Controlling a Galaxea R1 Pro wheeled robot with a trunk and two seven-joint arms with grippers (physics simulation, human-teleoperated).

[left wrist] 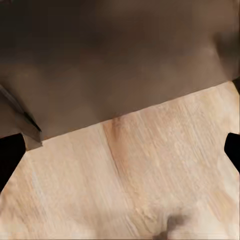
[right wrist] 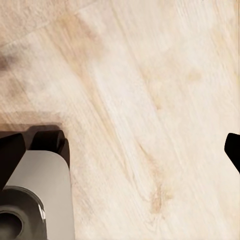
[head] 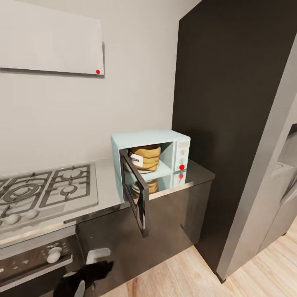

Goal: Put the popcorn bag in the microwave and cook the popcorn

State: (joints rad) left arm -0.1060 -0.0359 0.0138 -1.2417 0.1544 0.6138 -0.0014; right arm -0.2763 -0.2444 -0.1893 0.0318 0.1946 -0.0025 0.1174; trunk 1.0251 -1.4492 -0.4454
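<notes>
A: Head view is showing the pale blue, boxy microwave (head: pixel 150 159) sitting at the right end of the grey, glossy counter (head: pixel 108 181), with its dark-framed glass door (head: pixel 135 190) swinging wide out past the counter edge.

B: And the popcorn bag (head: pixel 146 157)?

A: It is standing inside the microwave cavity, a tan, wrinkled sack with a rolled rim. The counter surface is mirroring it below.

B: What is lying around that?

A: A steel gas hob (head: pixel 43 190) with grates is lying left of the microwave, and a tall dark cabinet (head: pixel 231 103) is rising close on its right. Dark cabinet fronts are running under the counter's thin edge.

B: How are the fingers standing?

A: In the left wrist view the black fingers (left wrist: pixel 10 152) of the left gripper (left wrist: pixel 120 150) are showing at opposite edges, spread wide and holding nothing, over pale wood-grain floor (left wrist: pixel 150 175) meeting a dark cabinet base. The right gripper (right wrist: pixel 120 150) is spread just as wide with nothing between, its fingers (right wrist: pixel 11 152) over the same floor, beside a grey rounded part of the robot's base (right wrist: pixel 40 195).

B: Open room?

A: Bare floor is stretching out below the open door.
</notes>
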